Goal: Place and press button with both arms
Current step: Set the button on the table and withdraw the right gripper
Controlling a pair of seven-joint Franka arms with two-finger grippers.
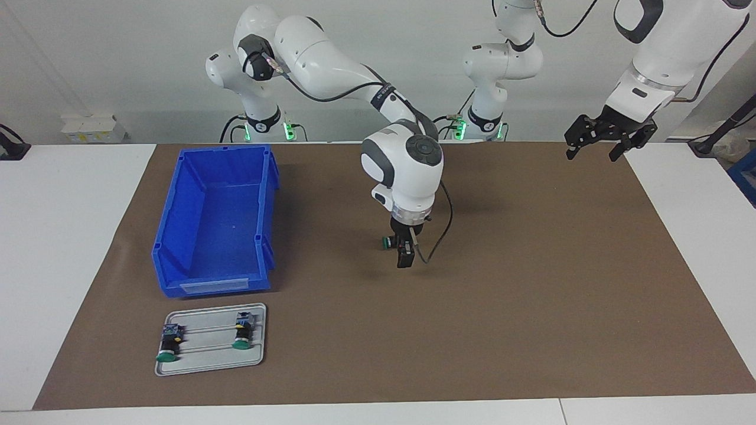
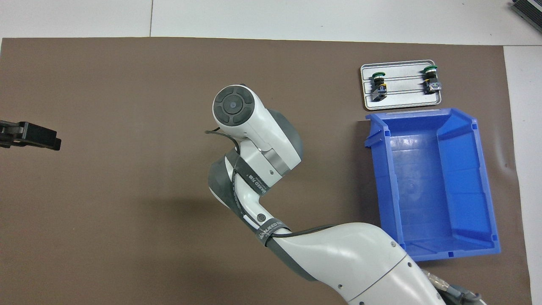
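The button, green cap on a black body, lies sideways against the side of my right gripper. Its cap points toward the right arm's end of the table. It is over the middle of the brown mat, with a faint shadow under it. I cannot tell whether it is gripped or only touching. In the overhead view the right arm's wrist hides both the gripper and the button. My left gripper hangs open and empty above the middle of the mat's left-arm end. Only its tip shows in the overhead view.
A blue bin stands on the mat toward the right arm's end. Farther from the robots than the bin lies a grey tray with two other green-capped buttons in it.
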